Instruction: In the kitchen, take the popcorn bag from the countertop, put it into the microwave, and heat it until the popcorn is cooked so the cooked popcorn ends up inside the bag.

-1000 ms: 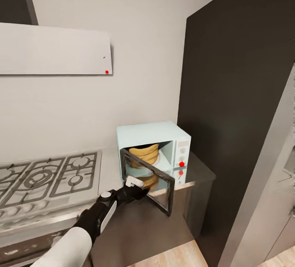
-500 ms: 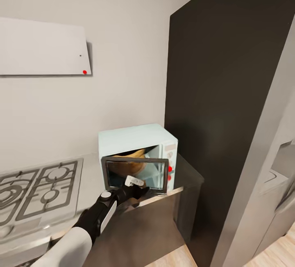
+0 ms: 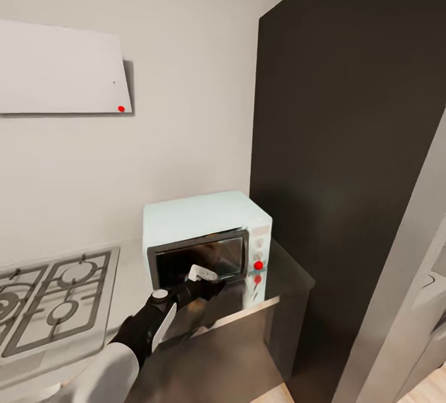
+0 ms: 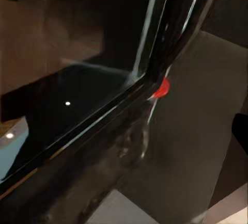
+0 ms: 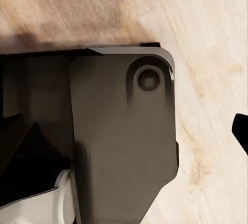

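The microwave (image 3: 207, 239) is a pale mint-blue box with a dark glass door and red dots beside its knobs. It sits on the grey surface (image 3: 217, 353), against the wall, just beside a tall dark cabinet (image 3: 347, 143). Its door looks shut or almost shut. The glass is too dark to see inside. The left pincer (image 3: 207, 279) is right in front of the door, low down. I cannot tell if it is open or closed. A gas hob (image 3: 52, 294) lies on the microwave's other side, cut off at the edge.
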### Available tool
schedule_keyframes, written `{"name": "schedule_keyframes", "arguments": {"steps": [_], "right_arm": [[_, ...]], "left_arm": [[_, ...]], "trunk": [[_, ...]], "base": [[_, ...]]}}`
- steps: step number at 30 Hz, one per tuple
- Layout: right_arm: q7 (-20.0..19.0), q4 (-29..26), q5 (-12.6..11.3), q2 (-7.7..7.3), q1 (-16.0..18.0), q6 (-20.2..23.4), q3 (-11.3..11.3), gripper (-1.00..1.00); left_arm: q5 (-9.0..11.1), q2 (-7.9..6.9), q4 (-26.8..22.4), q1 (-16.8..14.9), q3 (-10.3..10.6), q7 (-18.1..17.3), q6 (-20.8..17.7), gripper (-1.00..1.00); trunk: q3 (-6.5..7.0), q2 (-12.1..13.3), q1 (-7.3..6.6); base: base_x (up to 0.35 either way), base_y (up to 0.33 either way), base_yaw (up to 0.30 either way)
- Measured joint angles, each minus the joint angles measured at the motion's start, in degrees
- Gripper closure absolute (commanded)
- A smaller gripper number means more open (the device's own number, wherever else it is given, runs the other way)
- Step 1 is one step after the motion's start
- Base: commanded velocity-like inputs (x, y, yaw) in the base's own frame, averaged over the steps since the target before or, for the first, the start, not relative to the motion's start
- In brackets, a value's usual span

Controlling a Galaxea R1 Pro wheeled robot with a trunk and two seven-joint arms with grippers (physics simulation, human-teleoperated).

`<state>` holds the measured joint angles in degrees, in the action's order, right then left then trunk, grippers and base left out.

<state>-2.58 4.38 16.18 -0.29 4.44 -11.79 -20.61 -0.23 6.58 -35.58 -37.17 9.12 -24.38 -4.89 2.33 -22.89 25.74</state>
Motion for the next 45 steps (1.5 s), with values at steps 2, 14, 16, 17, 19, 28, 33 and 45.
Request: {"name": "schedule_keyframes", "arguments": {"steps": [2,14,16,17,19,28,33,45], "right_arm": [[0.01,0.00,0.01,0.01,-0.01,0.00,0.00,-1.00],[0.01,0.00,-0.01,0.03,-0.01,0.00,0.00,-1.00],[0.00,0.00,0.00,0.00,-0.01,-0.01,0.00,-1.00],[0.02,0.00,-0.01,0.02,-0.01,0.00,0.00,-1.00],[0.05,0.00,0.00,0.05,-0.01,0.00,0.00,-1.00],[0.09,-0.09,0.10,-0.02,-0.01,0.00,0.00,-1.00],[0.07,-0.09,0.10,-0.02,-0.01,0.00,0.00,-1.00],[0.02,-0.09,0.10,-0.02,-0.01,-0.08,0.00,-1.00]], "left_arm": [[0.01,0.00,0.03,0.00,0.00,0.00,0.00,-1.00],[-0.10,0.00,0.23,0.09,0.19,-1.61,-0.07,-1.00],[-0.11,-0.02,0.24,0.04,0.17,-1.95,-0.12,-1.00],[-0.07,-0.02,0.24,0.04,0.17,-1.94,-0.18,-1.00],[0.00,0.01,0.27,0.03,0.16,-1.87,-0.17,-1.00],[0.06,0.00,0.23,-0.01,-0.01,0.03,0.01,-1.00],[0.06,-0.05,0.23,-0.01,-0.01,0.03,0.01,-1.00],[0.03,0.01,8.72,0.00,-0.06,0.03,-0.02,-1.00]], "trunk": [[0.00,0.01,0.02],[-0.02,-0.02,0.01],[-0.02,-0.01,0.01],[-0.02,-0.01,0.01],[-0.02,-0.01,0.01],[0.01,0.02,0.06],[0.01,0.02,0.06],[0.00,0.03,0.06]], "base": [[0.049,0.000,0.000],[0.064,0.000,0.000],[0.005,0.000,0.000],[0.002,0.000,0.000],[-0.007,0.000,0.000],[-0.289,0.000,0.000],[-0.343,0.000,0.000],[-0.337,0.000,0.000]]}}
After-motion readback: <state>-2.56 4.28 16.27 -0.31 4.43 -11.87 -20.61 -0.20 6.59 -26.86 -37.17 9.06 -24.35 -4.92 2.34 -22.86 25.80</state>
